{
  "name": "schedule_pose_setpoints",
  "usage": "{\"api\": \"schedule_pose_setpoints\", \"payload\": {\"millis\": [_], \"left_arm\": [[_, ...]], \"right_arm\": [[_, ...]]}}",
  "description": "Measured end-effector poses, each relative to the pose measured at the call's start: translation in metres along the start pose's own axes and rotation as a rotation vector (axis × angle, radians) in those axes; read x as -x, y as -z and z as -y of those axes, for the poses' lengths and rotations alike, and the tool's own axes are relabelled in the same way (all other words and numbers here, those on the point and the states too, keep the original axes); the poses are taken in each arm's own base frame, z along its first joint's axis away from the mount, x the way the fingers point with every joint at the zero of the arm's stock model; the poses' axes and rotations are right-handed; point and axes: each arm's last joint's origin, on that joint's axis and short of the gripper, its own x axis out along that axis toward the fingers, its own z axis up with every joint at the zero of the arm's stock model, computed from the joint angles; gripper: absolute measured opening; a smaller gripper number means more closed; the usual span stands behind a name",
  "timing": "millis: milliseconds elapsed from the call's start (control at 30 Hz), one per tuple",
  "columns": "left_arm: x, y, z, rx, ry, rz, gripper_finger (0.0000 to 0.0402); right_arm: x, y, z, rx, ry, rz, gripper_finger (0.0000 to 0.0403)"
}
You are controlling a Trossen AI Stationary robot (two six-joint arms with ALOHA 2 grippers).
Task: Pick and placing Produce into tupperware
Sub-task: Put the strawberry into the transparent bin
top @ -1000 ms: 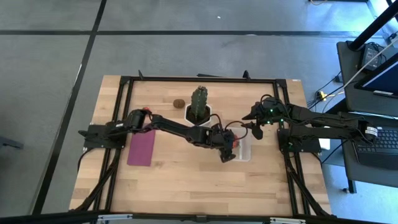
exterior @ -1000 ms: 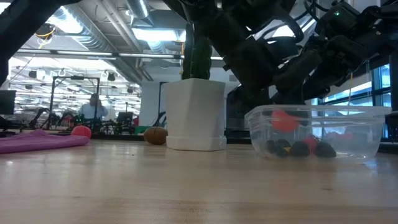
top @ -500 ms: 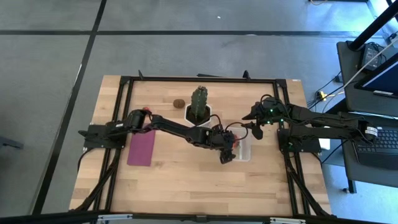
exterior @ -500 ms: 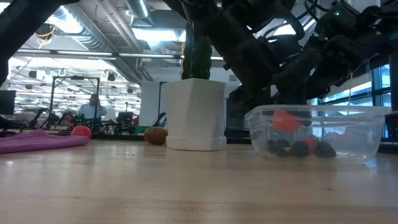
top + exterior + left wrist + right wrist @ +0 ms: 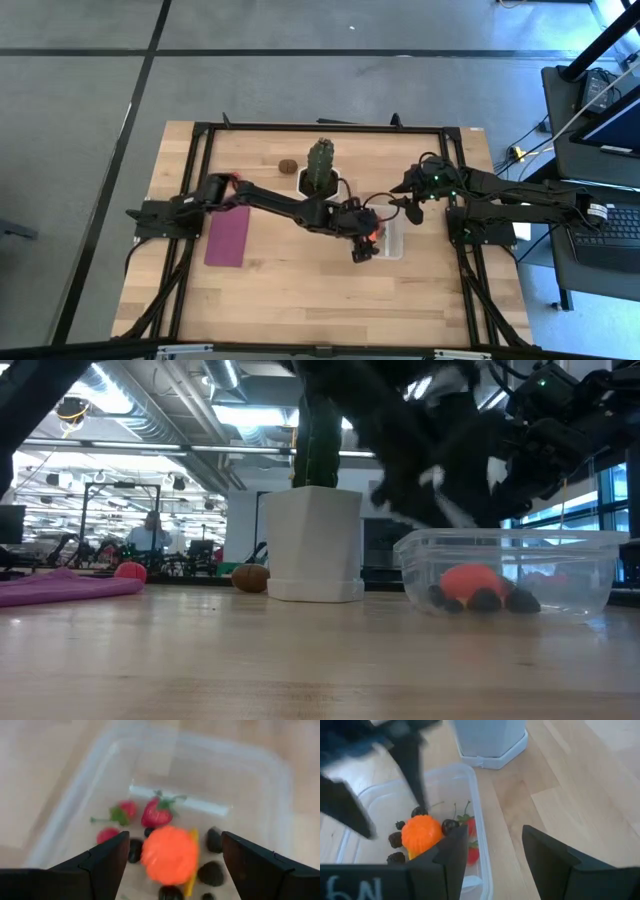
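Note:
The clear tupperware (image 5: 392, 240) stands on the table right of the cactus pot; it also shows in the low view (image 5: 590, 575). In it lie the bright orange piece (image 5: 169, 855), red strawberries (image 5: 156, 812) and dark berries (image 5: 211, 872). The orange piece rests on the box floor (image 5: 468, 581). My left gripper (image 5: 175, 850) hangs open and empty just above the box (image 5: 363, 246), its fingers on either side of the orange piece. My right gripper (image 5: 495, 865) is open at the box's far end (image 5: 405, 206), its fingers clear above the box's wall (image 5: 481, 825).
The green cactus in its white pot (image 5: 320, 172) stands just left of the box (image 5: 312, 540). A brown kiwi-like oval (image 5: 287, 165) and a small red piece (image 5: 129, 571) lie on the table farther left. A purple mat (image 5: 227, 238) lies at the left.
The orange piece has dropped from my left gripper, where it hung high in the box, to the box floor among the berries. My left gripper has let it go and shifts a little, blurred, above the box.

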Motion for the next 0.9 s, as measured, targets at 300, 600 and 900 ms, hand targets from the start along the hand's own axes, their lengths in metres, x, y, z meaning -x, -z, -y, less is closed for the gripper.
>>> {"api": "schedule_pose_setpoints", "payload": {"millis": [300,600,900], "left_arm": [[0.097,-0.025,-0.001,-0.083,0.004,-0.053,0.0306],[0.215,-0.019,-0.030,0.137,-0.116,-0.201,0.0306],[0.292,0.006,-0.035,0.025,-0.314,-0.226,0.0306]], "right_arm": [[0.000,0.007,0.000,-0.022,0.006,-0.075,0.0188],[0.000,0.007,0.001,-0.023,0.006,-0.075,0.0188],[0.000,0.007,0.000,-0.019,0.005,-0.072,0.0188]]}}
